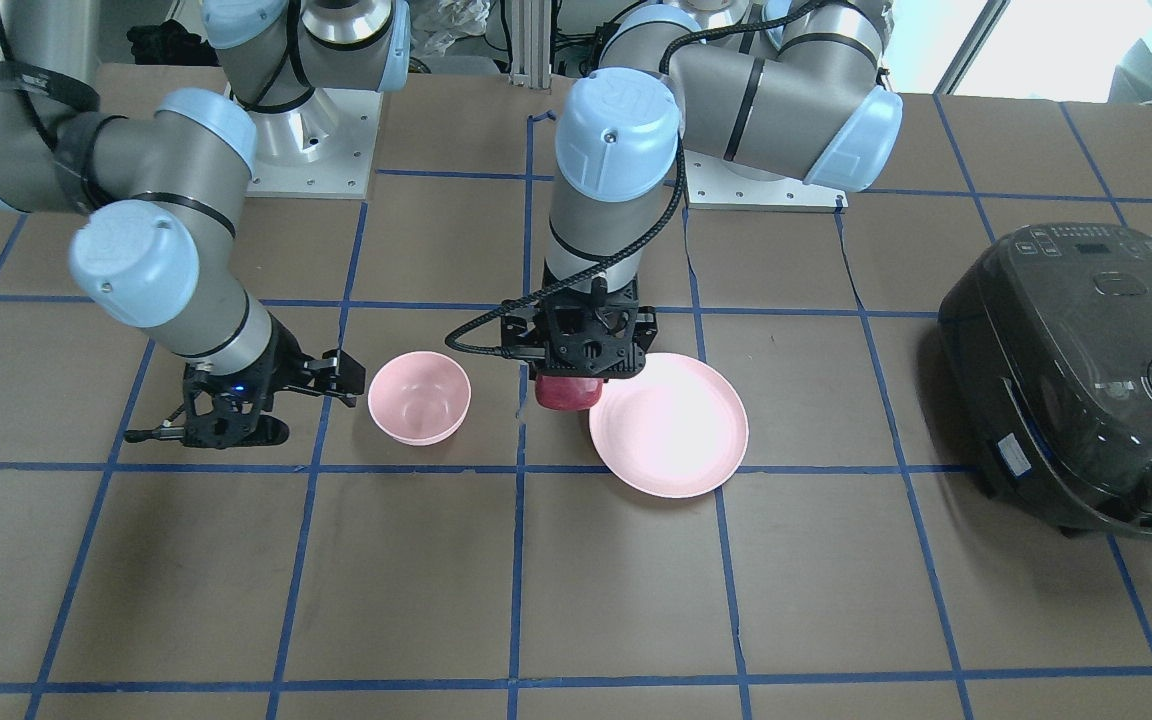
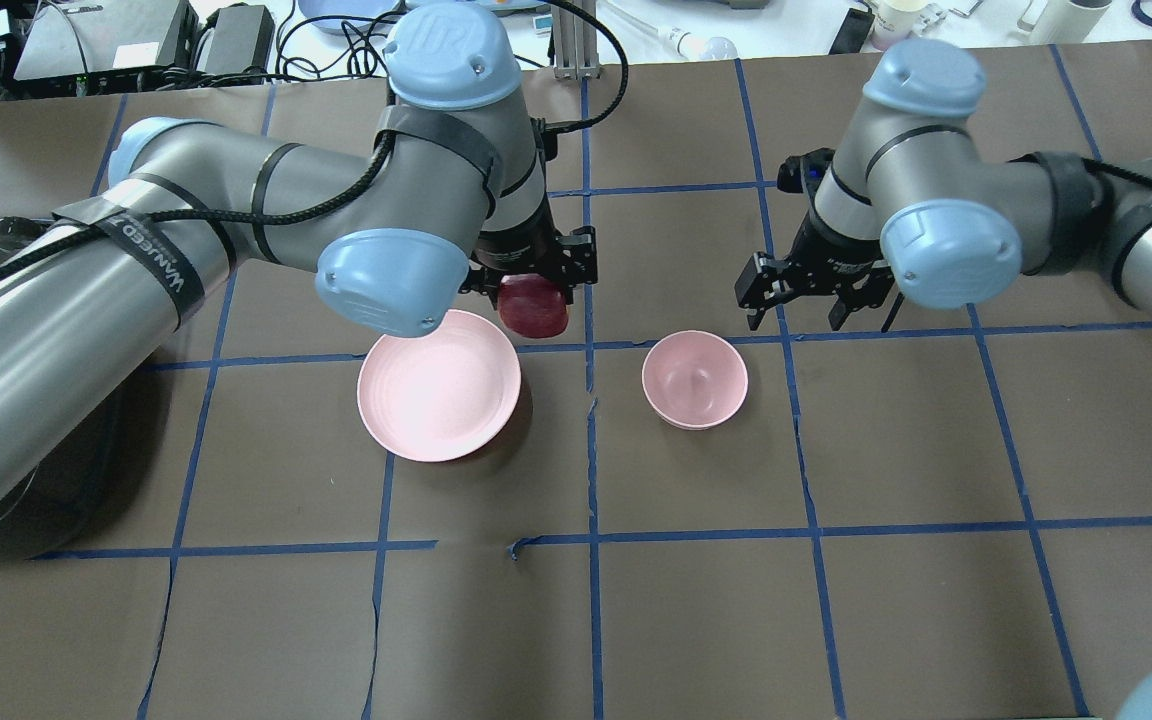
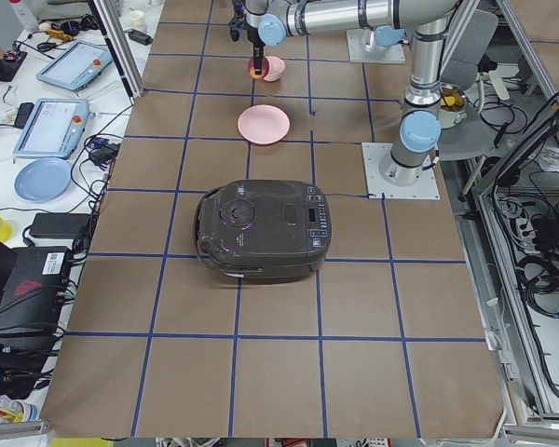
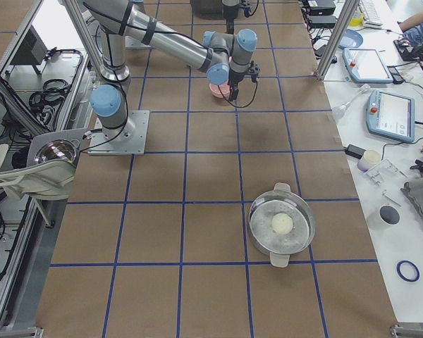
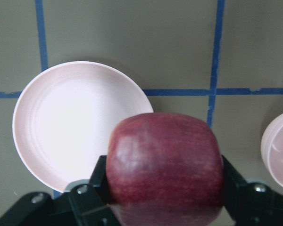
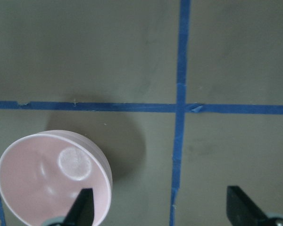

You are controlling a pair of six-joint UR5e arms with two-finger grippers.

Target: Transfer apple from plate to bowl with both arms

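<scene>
Red apple (image 1: 568,393) clamped in left pincer (image 5: 164,188) above plate (image 1: 708,472) rim; right pincer (image 2: 794,306) spread.

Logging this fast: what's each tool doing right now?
Left tool: closed on the apple.
Right tool: open, empty, beside the bowl.

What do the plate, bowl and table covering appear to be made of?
Plate: matte pale pink, likely plastic or melamine; soft sheen, faint concentric rings. Bowl: same matte pink, probably the same material. Table covering: smooth brown surface, marked with torn blue tape lines.
</scene>
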